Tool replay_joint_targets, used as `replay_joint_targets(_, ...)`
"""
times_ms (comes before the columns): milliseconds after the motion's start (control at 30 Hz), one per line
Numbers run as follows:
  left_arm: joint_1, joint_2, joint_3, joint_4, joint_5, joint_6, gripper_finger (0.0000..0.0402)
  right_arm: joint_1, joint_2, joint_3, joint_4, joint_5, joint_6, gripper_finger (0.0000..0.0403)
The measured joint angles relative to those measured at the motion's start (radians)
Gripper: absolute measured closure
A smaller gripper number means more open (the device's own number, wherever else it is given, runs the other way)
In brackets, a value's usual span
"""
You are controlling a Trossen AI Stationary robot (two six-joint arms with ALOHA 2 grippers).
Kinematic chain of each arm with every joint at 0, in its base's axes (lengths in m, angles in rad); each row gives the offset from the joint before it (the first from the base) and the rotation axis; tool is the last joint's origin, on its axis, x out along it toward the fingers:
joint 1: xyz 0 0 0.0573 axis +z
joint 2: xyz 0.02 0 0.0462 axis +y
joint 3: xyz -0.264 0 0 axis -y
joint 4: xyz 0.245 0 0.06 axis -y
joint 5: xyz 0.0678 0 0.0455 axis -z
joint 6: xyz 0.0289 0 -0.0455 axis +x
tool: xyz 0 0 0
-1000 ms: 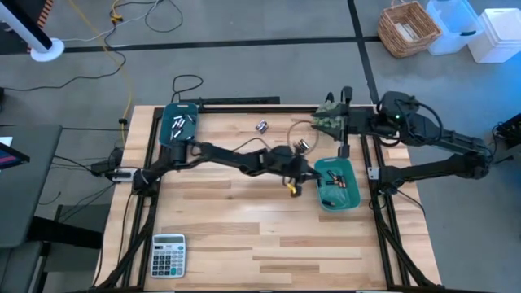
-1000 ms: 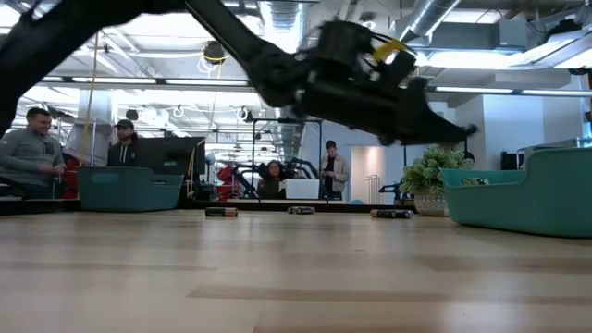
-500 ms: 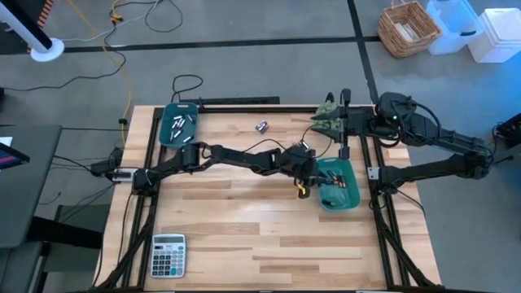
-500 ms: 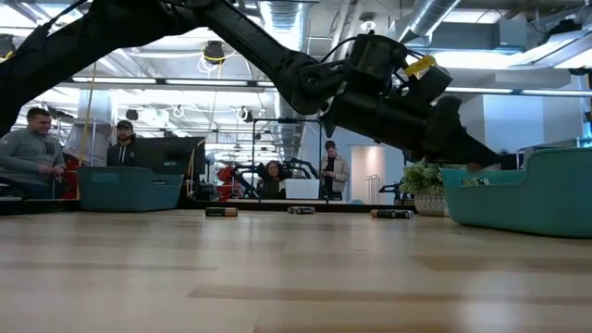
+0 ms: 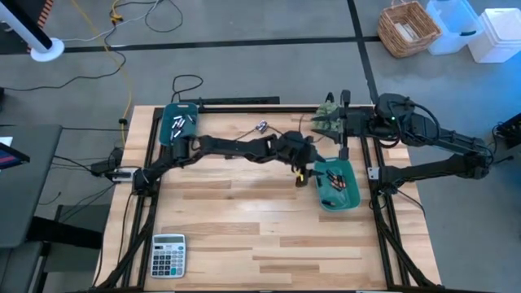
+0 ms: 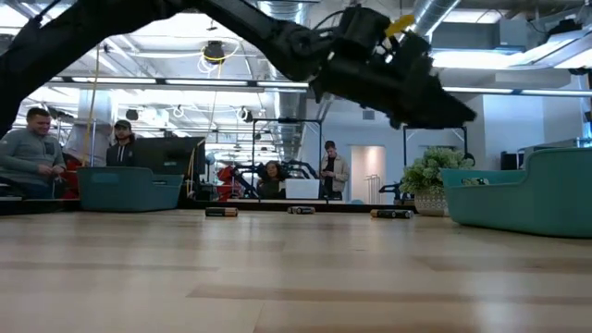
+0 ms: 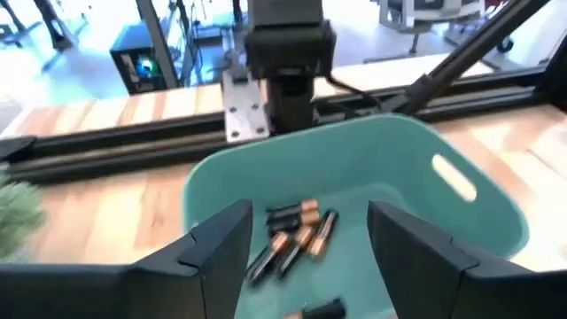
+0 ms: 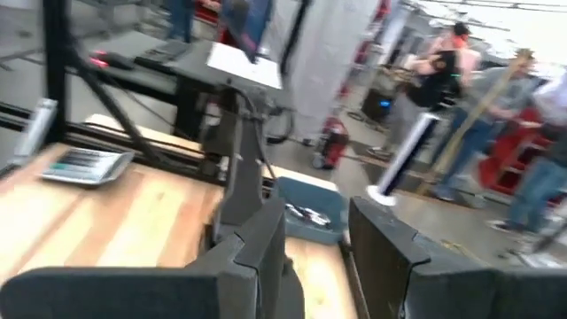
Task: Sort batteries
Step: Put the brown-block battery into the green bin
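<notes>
The left hand reaches across the tabletop to the near rim of the teal bin at the right edge, its fingers spread wide with nothing between them. In the left wrist view, several batteries, dark with copper ends, lie loose on the floor of that bin, straight ahead of the open fingers. A second teal bin sits at the far left corner and holds more batteries. Several loose batteries lie on the bare wood near the far edge, between the 2 bins; the low view shows 3 loose batteries lying along the far side. The right hand waits over the far right corner, beside a small green plant, fingers partly apart and holding nothing. A grey calculator rests at the near left corner.
</notes>
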Motion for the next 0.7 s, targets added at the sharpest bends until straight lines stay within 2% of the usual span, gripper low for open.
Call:
replay_joint_targets(67,0.012,-0.03,-0.021,-0.027,0.0,0.012,0.0192,0.0,0.0,0.0,0.009,0.054,-0.025,0.0262)
replay_joint_targets(167,0.031,-0.101,-0.115,0.021,-0.002,0.013,0.0206,-0.008,0.0,0.0,0.013,0.083,-0.051,0.0262)
replay_joint_targets(300,0.064,-0.246,-0.347,0.206,-0.013,-0.021,0.0228,-0.037,-0.01,0.0,0.016,0.083,-0.051,0.0262)
replay_joint_targets(400,0.082,-0.36,-0.53,0.315,-0.069,-0.027,0.024,-0.068,-0.004,-0.008,0.007,0.083,-0.034,0.0262)
replay_joint_targets(567,0.101,-0.547,-0.738,0.354,-0.181,-0.026,0.0246,-0.119,0.08,-0.043,-0.041,0.083,0.006,0.0262)
replay_joint_targets(700,0.119,-0.691,-0.886,0.357,-0.203,-0.053,0.0247,-0.146,0.196,-0.046,-0.091,0.082,0.046,0.0262)
